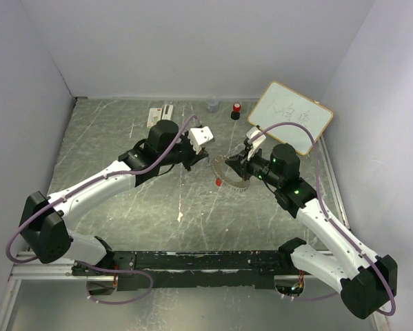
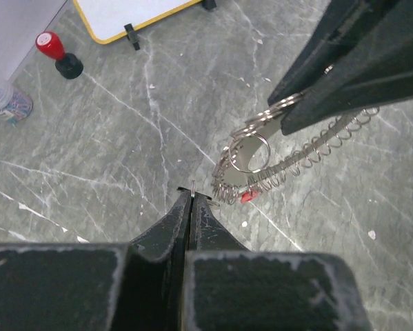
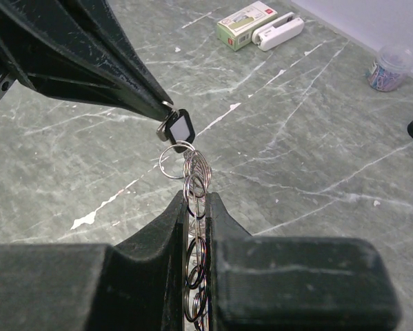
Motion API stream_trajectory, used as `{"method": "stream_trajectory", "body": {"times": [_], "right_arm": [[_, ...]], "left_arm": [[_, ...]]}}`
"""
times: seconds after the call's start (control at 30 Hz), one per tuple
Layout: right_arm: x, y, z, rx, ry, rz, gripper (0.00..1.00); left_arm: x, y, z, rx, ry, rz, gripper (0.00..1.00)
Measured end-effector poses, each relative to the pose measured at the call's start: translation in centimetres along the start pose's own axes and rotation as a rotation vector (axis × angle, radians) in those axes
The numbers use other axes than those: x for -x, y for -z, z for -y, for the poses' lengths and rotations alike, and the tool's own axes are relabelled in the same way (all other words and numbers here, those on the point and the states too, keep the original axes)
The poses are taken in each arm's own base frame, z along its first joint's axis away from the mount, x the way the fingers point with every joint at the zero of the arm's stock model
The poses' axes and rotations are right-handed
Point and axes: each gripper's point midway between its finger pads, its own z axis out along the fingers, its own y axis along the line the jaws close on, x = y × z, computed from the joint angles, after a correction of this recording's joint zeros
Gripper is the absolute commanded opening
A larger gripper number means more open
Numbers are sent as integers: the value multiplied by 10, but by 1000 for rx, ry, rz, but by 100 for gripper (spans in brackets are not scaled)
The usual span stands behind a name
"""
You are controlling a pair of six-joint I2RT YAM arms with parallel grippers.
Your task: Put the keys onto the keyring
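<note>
Keyring of thin silver coiled metal (image 2: 299, 162), likely light, springy and slippery, held low over the grey marbled table (image 1: 123, 138); best gripped at its small split rings (image 3: 196, 169); right gripper (image 3: 196, 196) clamps there, reaching inward; left gripper (image 2: 192, 198), opposite, pinches the black-headed silver key (image 3: 177, 127); red-headed key (image 2: 246, 196) sits beside the ring's lower edge.

Faint handwritten marks on the whiteboard (image 1: 290, 117), possibly characters, too blurred to read. Nothing legible on the small green box (image 3: 246, 22).
</note>
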Motion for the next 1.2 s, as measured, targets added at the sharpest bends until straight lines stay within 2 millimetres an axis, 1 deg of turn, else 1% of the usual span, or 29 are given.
{"method": "stream_trajectory", "body": {"times": [0.1,0.2,0.37,0.47,0.67,0.87,1.03,1.2], "right_arm": [[2,0,1,-7,1,2,0],[3,0,2,-11,2,3,0],[4,-2,5,-18,-1,-5,0],[3,-5,7,-22,-5,-17,0],[10,-13,10,-24,-9,-29,0],[18,-19,14,-27,-13,-38,0],[14,-23,15,-24,-21,-61,0],[16,-23,15,-19,-23,-65,0]], "left_arm": [[0,2,0,-26,-57,1,7],[6,5,-2,-57,-107,10,7],[31,8,-15,-92,-192,62,7],[37,6,-17,-123,-240,72,7],[27,-1,-10,-200,-295,33,7],[20,0,-8,-228,-321,-1,7],[15,1,-7,-239,-345,-17,7],[10,2,-5,-254,-364,-33,7]]}}
